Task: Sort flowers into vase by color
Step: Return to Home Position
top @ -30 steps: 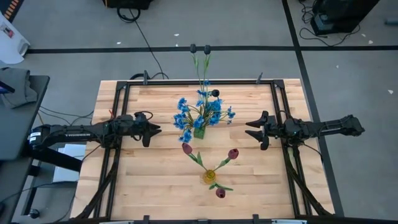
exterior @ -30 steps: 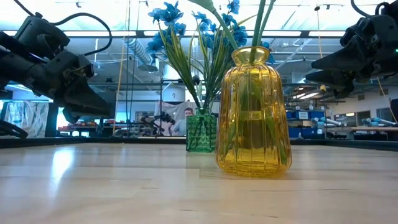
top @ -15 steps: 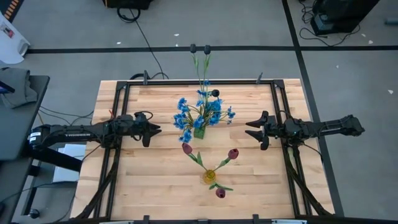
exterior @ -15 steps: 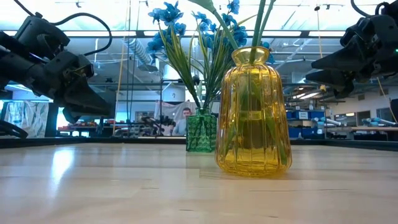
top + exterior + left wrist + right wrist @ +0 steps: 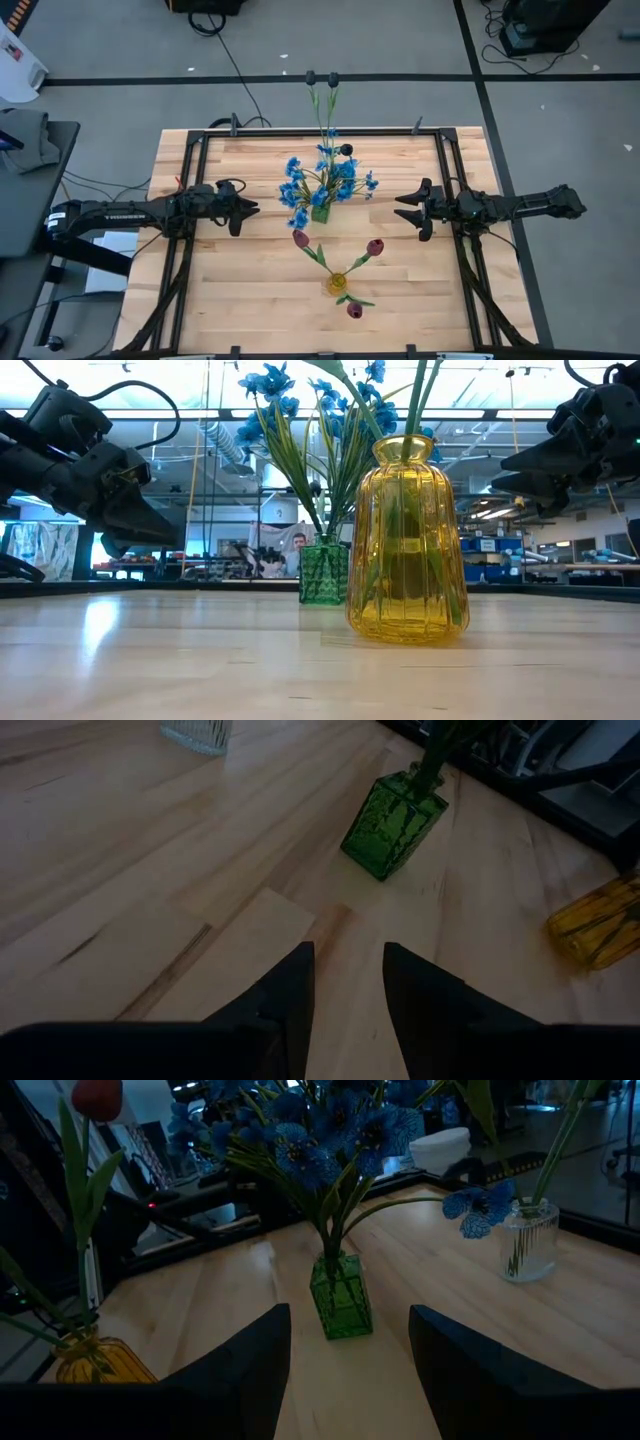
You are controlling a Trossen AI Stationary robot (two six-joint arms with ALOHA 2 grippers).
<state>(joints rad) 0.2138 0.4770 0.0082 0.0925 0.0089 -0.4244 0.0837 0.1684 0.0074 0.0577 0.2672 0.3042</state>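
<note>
A green glass vase [image 5: 320, 213] stands mid-table and holds sprays of bright blue flowers [image 5: 325, 180]. Nearer me, a yellow vase [image 5: 337, 284] holds dark red tulip buds [image 5: 374, 246] that lean outward. A clear glass vase [image 5: 528, 1240] near the far edge carries thin dark-headed stems [image 5: 322, 90]. My left gripper [image 5: 250, 208] hovers open to the left of the green vase [image 5: 392, 820]. My right gripper [image 5: 402, 209] hovers open to its right, facing the green vase [image 5: 340, 1295]. Neither touches anything.
The black frame rail [image 5: 300, 133] runs around the wooden table top. Bare wood [image 5: 240, 280] lies to the left and right of the vases. In the low view the yellow vase [image 5: 406, 540] stands in front of the green vase [image 5: 323, 570]; a person [image 5: 300, 545] shows in the room behind.
</note>
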